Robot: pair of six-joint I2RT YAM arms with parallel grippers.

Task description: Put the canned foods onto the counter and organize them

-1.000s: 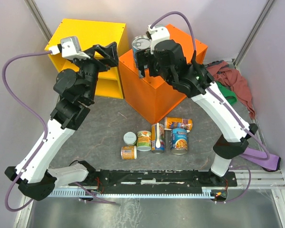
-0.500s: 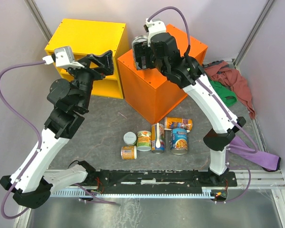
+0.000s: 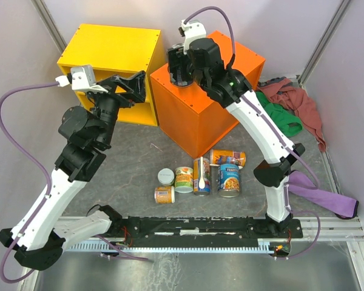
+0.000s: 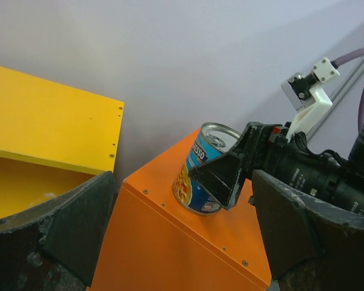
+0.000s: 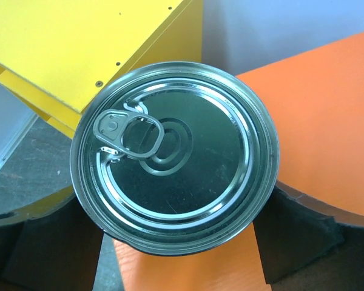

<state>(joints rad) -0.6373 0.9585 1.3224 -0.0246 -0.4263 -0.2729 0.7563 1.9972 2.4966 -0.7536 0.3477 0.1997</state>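
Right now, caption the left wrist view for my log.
Right gripper holds a tilted blue-labelled can at the orange counter top, yellow shelf unit at left.

left hand (image 3: 135, 86) wide, right hand (image 3: 181, 65) tight

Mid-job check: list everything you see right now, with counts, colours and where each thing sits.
held can: 1, blue and yellow label, silver top, at the counter's left corner
cans on the table: 6, blue, orange and green labels, clustered in front of the counter
counter: 1, orange, back centre
shelf unit: 1, yellow, left of the counter
cloths: 3, red, green, purple, along the right side
table: 1, grey
left end effector: open, empty, raised in front of the shelf unit
right end effector: shut on the held can
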